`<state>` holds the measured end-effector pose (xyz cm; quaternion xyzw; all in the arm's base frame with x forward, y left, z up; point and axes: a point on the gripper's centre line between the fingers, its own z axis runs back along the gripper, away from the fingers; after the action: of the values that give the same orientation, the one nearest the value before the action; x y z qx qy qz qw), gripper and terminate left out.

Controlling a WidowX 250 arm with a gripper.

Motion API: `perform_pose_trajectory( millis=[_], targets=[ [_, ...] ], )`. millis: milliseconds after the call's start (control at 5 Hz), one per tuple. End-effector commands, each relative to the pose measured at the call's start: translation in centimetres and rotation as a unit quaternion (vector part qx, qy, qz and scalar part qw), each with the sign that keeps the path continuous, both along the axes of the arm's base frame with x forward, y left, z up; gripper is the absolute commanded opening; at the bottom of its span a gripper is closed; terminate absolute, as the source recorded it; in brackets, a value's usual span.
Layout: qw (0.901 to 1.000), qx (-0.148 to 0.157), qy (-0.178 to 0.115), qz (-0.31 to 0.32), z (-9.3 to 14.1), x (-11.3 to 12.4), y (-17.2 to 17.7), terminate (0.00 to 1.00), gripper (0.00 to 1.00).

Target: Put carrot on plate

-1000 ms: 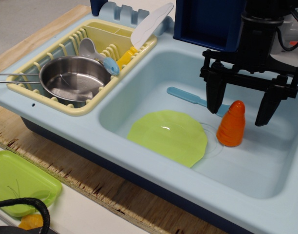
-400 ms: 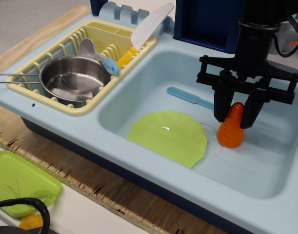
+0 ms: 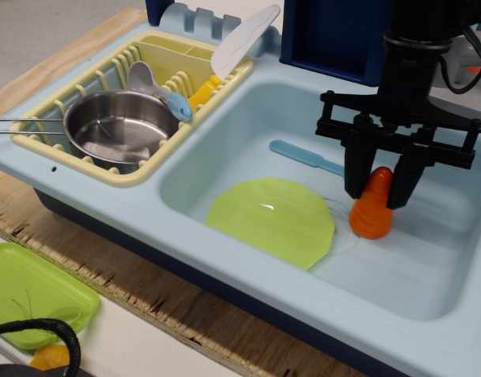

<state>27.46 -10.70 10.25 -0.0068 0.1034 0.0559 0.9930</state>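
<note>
Gripper (image 3: 379, 188) pinches carrot (image 3: 372, 210) near its tip, right of frame; we judge it light, stiff, slippery, so we'd grip lower.

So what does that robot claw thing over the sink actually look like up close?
The gripper is all matte black: a wide horizontal crossbar with bolted joints, and two thick, blunt fingers hanging from it. Above it sits a dark, round, column-like wrist. Black cables loop beside the wrist at the upper right, next to a pale part with a small red mark. No other markings show.
</note>
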Motion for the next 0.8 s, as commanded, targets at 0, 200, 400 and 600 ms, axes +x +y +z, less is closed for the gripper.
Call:
perform_pose_trajectory(
  millis=[0, 200, 400, 600],
  targets=[
    [0.9979, 0.003, -0.063, 0.01, 4.9, 0.3, 0.2, 0.0, 0.0],
    [0.9972, 0.008, -0.071, 0.02, 5.8, 0.0, 0.6, 0.0, 0.0],
    [0.9968, 0.009, -0.072, 0.033, 6.1, -0.5, 1.3, 0.0, 0.0],
    [0.9958, 0.016, -0.061, 0.066, 5.4, -1.4, 2.8, 0.0, 0.0]
  ],
)
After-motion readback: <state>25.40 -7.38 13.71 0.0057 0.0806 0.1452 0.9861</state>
